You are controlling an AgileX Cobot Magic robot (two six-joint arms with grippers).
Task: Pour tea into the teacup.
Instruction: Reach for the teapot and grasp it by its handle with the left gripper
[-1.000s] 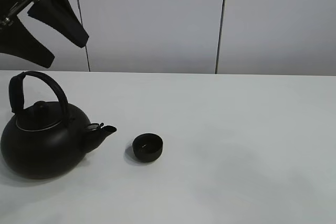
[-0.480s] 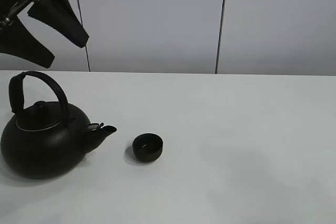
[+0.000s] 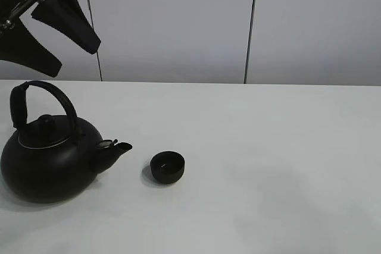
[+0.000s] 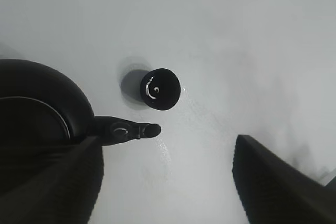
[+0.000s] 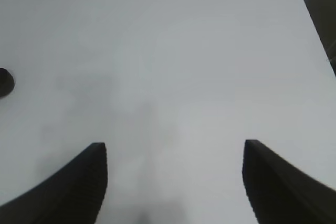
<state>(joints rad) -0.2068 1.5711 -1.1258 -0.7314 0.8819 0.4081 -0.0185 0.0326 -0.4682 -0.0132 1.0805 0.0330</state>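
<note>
The small black teacup (image 3: 167, 166) stands on the white table, just right of the spout (image 3: 121, 147) of a big black kettle (image 3: 47, 162) with an arched handle. My left gripper (image 3: 76, 59) is open and empty, high above the kettle at the upper left. In the left wrist view, its fingers (image 4: 63, 182) frame the teacup (image 4: 160, 88) and the kettle's spout (image 4: 128, 129) far below. My right gripper (image 5: 174, 144) is open and empty above bare table. It is out of the exterior view. The teacup's edge (image 5: 4, 82) shows at the side of the right wrist view.
The white table (image 3: 268, 147) stretches to the right of the teacup. A pale panelled wall (image 3: 178, 22) stands behind it. The table's side edge (image 5: 315, 30) shows in the right wrist view.
</note>
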